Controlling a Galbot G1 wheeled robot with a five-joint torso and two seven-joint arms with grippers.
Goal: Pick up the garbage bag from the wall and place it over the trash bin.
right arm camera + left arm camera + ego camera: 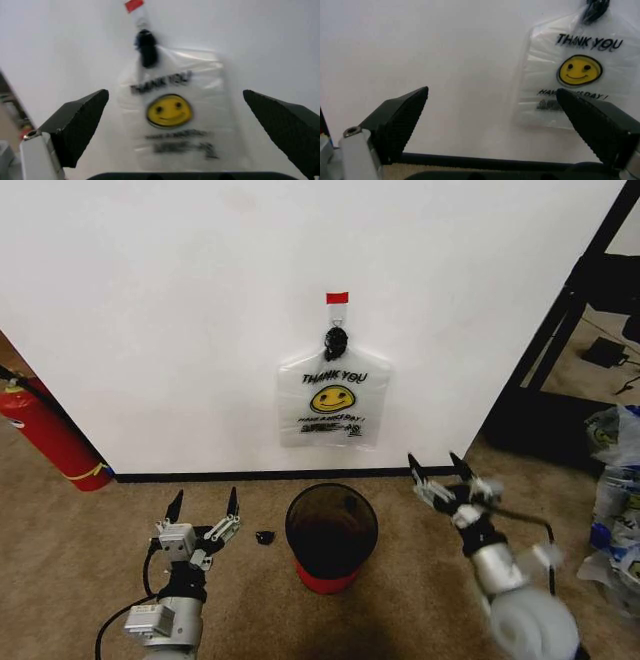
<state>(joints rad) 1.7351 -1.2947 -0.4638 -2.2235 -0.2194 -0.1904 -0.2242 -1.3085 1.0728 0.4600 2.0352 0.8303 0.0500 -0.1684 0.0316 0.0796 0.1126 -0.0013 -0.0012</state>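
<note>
Garbage bag (334, 402): translucent, smiley face and "THANK YOU" print, hanging flat on the white wall (180, 310) from a black hook (336, 339) under a red tape strip (337, 298).
Trash bin (331, 535): black, red base, on carpet below the bag, near the baseboard.
Left gripper (204, 505): low, left of the bin, fingers spread, empty.
Right gripper (438, 466): right of the bin, fingers apart, empty, pointing toward the bag.
Small dark object (265, 537), possibly a clip: on carpet beside the bin.
</note>
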